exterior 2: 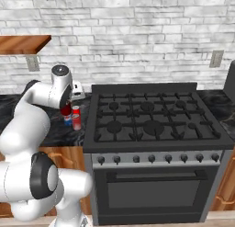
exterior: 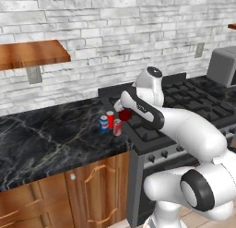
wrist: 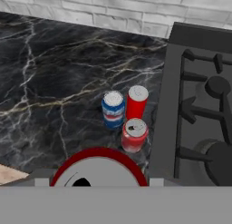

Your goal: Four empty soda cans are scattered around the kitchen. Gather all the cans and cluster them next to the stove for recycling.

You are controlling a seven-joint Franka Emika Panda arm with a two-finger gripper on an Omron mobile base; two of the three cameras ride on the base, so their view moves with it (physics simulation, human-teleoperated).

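Three soda cans stand close together on the black marble counter [exterior: 46, 135], just left of the stove [exterior: 184, 102]: a blue and white one [wrist: 113, 109], a plain red one [wrist: 137, 102] and a red one with pale label marks [wrist: 134, 134]. They also show in the left base view, the blue one [exterior: 104, 124] leftmost and the labelled red one [exterior: 117, 127] nearest the stove's edge. My gripper [exterior: 122, 110] hovers above and a little in front of the cluster, shut on another red soda can [wrist: 97, 166], whose silver top fills the bottom of the hand view. In the right base view my arm partly hides the cluster [exterior 2: 76, 117].
A wooden shelf [exterior: 27, 54] hangs on the brick wall to the left, above an outlet [exterior: 33, 75]. A grey appliance [exterior: 223, 65] stands right of the stove. Bare counter stretches left of the cans. Wooden cabinet doors [exterior: 99, 190] lie below.
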